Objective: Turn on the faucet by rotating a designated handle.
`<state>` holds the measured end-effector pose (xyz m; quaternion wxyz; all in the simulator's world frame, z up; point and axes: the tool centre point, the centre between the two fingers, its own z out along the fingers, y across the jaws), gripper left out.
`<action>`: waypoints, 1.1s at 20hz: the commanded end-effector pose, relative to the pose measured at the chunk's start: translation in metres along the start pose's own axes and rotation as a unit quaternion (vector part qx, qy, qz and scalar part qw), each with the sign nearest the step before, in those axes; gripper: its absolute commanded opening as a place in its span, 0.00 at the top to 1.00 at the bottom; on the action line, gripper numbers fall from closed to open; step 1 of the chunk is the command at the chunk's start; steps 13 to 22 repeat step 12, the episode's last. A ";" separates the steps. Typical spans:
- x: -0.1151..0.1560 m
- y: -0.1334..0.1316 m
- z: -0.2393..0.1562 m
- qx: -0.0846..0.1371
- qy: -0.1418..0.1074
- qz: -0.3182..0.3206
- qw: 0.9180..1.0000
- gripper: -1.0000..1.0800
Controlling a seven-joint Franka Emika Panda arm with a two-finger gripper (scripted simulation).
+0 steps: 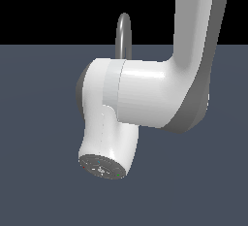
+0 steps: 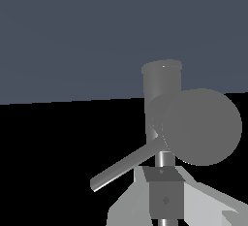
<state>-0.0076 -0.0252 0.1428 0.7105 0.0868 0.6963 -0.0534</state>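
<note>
Faucet (image 1: 124, 35) looks rigid, smooth metal, so its thin handle (image 2: 127, 164) probably wants a push near the tip; gripper (image 2: 166, 198) state I cannot tell.

In the exterior view the faucet (image 1: 124, 35) is hidden behind the robot arm (image 1: 160, 94) except for its arch above; in the wrist view the handle (image 2: 127, 166) is seen projecting sideways beside the base (image 2: 161, 90).
</note>
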 end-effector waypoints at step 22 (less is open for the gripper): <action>0.038 -0.039 0.005 -0.026 0.008 -0.024 0.999 1.00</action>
